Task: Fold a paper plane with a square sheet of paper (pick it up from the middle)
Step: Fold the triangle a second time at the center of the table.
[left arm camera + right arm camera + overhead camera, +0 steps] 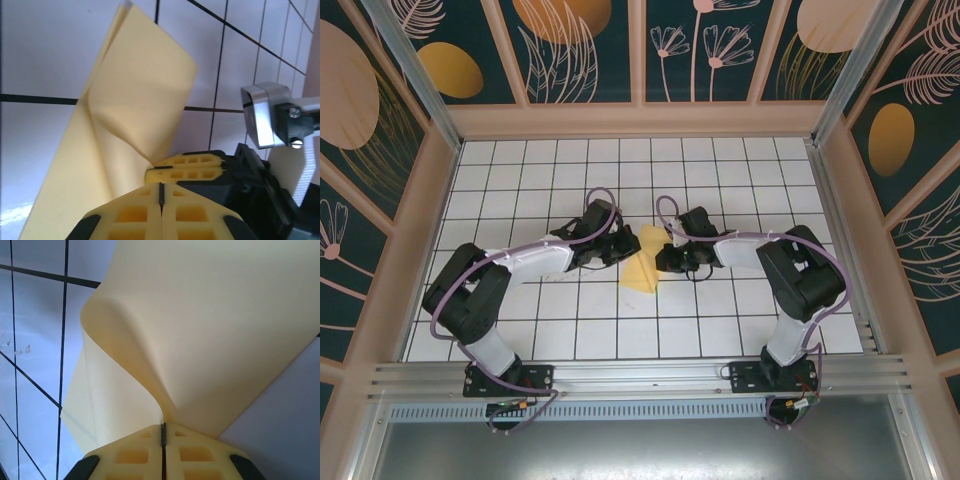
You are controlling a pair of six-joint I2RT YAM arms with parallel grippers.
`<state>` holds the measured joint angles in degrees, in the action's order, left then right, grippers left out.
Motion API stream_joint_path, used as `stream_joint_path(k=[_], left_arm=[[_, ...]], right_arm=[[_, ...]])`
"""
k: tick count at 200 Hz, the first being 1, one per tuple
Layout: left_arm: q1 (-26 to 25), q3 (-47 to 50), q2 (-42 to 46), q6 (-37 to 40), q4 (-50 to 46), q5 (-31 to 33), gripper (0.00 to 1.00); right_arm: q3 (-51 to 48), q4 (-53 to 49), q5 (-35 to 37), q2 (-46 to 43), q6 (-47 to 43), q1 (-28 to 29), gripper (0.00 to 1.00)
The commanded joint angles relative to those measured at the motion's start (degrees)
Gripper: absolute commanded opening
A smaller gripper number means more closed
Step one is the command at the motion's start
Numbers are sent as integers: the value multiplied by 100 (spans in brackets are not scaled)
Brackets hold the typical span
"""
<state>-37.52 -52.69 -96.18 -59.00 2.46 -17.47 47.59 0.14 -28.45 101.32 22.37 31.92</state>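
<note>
Two arms meet at mid-table [520,170], with the square sheet of paper [642,262] between them. Sheet pale yellow, partly folded, one flap curled up off the grid tiles. Right gripper [163,426]: pads pressed together, pinching the raised flap at its low edge. Left gripper [161,192]: pads pressed together, close against the sheet; can't tell whether any paper is caught.

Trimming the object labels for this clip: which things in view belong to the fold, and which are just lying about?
Job:
square sheet of paper, partly folded
right gripper, shut on it
left gripper, shut

Not the job, all fixtures:
grid table
patterned walls
aluminium rail
</note>
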Motion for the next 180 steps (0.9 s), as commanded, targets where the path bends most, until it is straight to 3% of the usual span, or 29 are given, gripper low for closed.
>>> stream_joint_path(k=[1, 180], left_arm=[[-28, -76, -164, -75, 122, -95, 6], [-23, 2, -253, -27, -270, 78, 6]], right_arm=[[-22, 52, -150, 98, -93, -19, 8], [241, -125, -213, 246, -479, -27, 9]])
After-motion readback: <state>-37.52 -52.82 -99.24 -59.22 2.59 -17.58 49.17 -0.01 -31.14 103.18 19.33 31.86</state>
